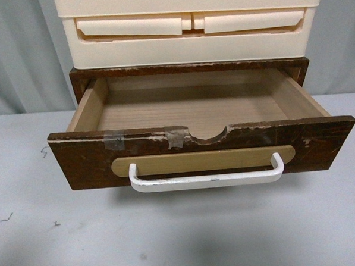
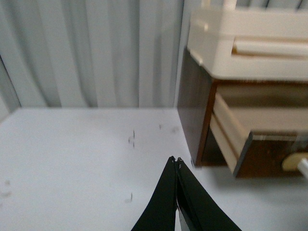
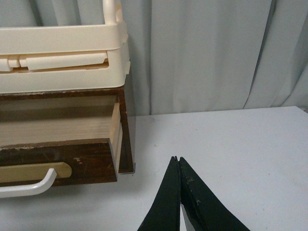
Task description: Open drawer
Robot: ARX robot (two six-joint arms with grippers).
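The dark brown scuffed wooden drawer (image 1: 83, 159) stands pulled far out of its cabinet, showing its empty light wood inside. Its white bar handle (image 1: 207, 180) hangs on a tan oval plate, with tape bits beside the semicircular top notch. The drawer also shows in the left wrist view (image 2: 262, 156) and in the right wrist view (image 3: 57, 161). Neither gripper shows in the front view. My left gripper (image 2: 175, 159) is shut and empty over the table, left of the cabinet. My right gripper (image 3: 176, 158) is shut and empty over the table, right of the drawer.
A cream plastic drawer unit (image 1: 190, 34) sits on top of the brown cabinet (image 1: 189, 67). The grey-white table (image 1: 183, 234) carries a few small dark marks at the left. Grey curtains (image 1: 19, 58) hang behind.
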